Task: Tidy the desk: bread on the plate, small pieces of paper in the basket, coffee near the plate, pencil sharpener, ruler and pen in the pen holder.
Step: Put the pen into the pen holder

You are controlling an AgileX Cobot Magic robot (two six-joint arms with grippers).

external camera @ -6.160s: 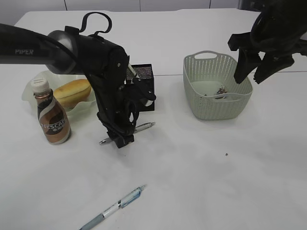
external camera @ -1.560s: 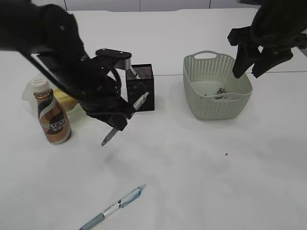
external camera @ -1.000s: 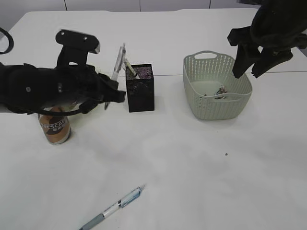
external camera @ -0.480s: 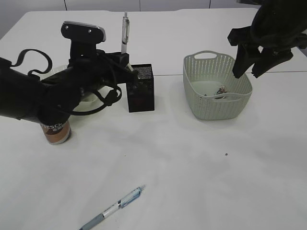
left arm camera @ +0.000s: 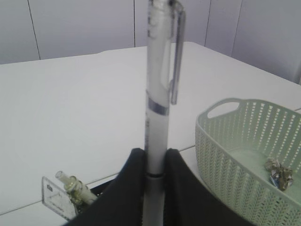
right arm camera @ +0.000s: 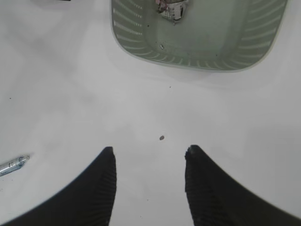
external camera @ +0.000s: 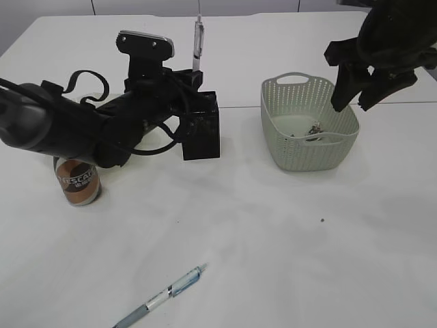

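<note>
My left gripper (external camera: 193,80) is shut on a clear grey pen (external camera: 198,39), held upright just above the black mesh pen holder (external camera: 203,140). In the left wrist view the pen (left arm camera: 159,89) stands between the jaws (left arm camera: 154,162), with a ruler (left arm camera: 55,202) and a small greenish object (left arm camera: 75,187) in the holder below. My right gripper (external camera: 354,96) is open and empty, high above the table in front of the green basket (external camera: 300,154), which holds paper scraps (right arm camera: 171,8). A second, blue pen (external camera: 162,296) lies at the table's front. The coffee bottle (external camera: 76,182) stands at the left. The bread and plate are hidden behind my left arm.
A tiny dark speck (external camera: 322,220) lies on the white table right of centre; it also shows in the right wrist view (right arm camera: 162,138). The basket (left arm camera: 254,150) stands right of the holder. The blue pen's tip (right arm camera: 14,164) shows at the left edge of the right wrist view.
My left gripper picked the grey pen up off the table, turned it upright and carried it right, to just above the pen holder. The right arm has stayed still.
</note>
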